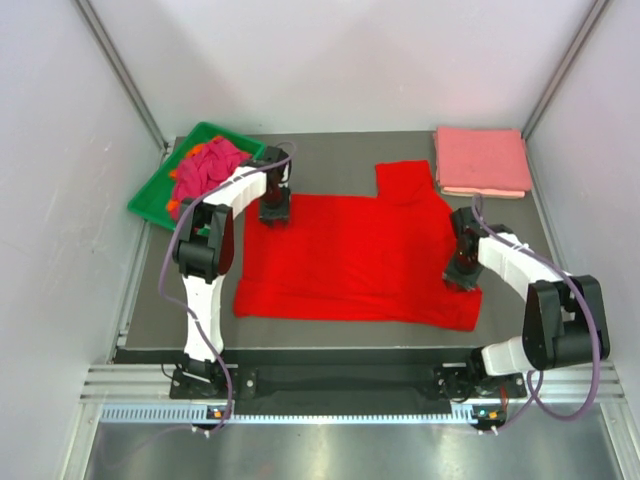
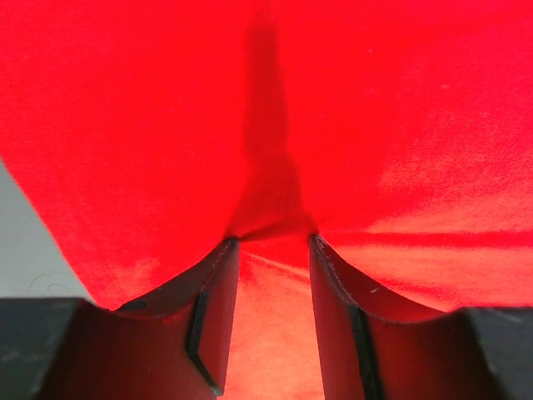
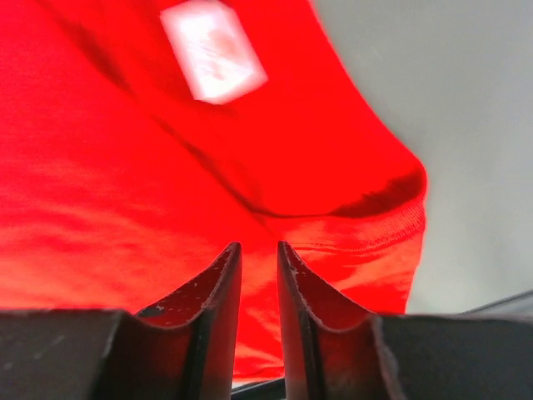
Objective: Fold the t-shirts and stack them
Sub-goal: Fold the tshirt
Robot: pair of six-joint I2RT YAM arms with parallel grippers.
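The left gripper (image 2: pixel 271 242) is being held with its jaws spread over the far left edge of the red t-shirt (image 1: pixel 350 260). Cloth is puckering up between the tips but is not being pinched. The right gripper (image 3: pixel 257 246) is being held with its jaws drawn almost together at the shirt's right edge, and whether fabric is being caught there cannot be told.

The shirt is being presented flat across the middle of the table (image 1: pixel 330 150), with one sleeve pointing to the far side. A first fold is probably being prepared. For that, cloth should be gathered fully between the left tips before they are closed. Both edges should then be raised together, so that the body is not being dragged askew.

The folded pink t-shirts (image 1: pixel 483 160) are being stacked at the far right corner. The crumpled t-shirts (image 1: pixel 210 165) are being stored in the green tray (image 1: pixel 150 200) at the far left. The white neck label (image 3: pixel 212 50) is being shown just beyond the right tips, marking the collar.
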